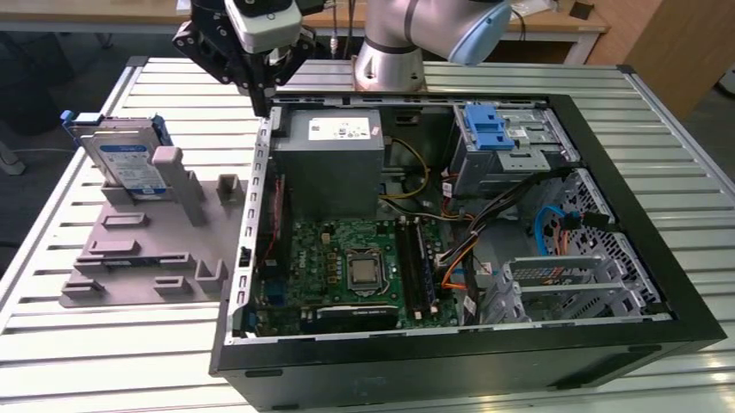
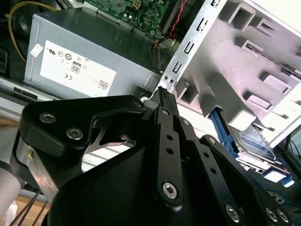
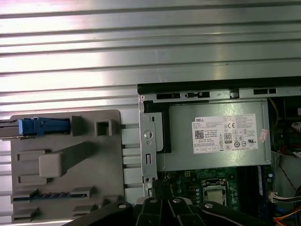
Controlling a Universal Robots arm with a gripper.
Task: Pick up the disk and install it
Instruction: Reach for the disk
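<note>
One disk [image 1: 120, 162] stands on edge in the grey holder [image 1: 138, 258] on the table [image 1: 115, 361], at the exterior view's upper left — upright, I judge, so its blue carrier edge can be taken from above. Gripper [image 1: 267, 107] hangs at the upper-left corner of the open computer case [image 1: 460, 361], apart from the disk — fingers [image 2: 164, 122] clenched, grasping nothing.

Ribbed metal table [image 1: 115, 361] catching bright glare, pale wooden desk [image 1: 549, 24] right behind it, brown wooden panel [image 1: 677, 43] alongside, dark floor [image 1: 29, 86] below.
</note>
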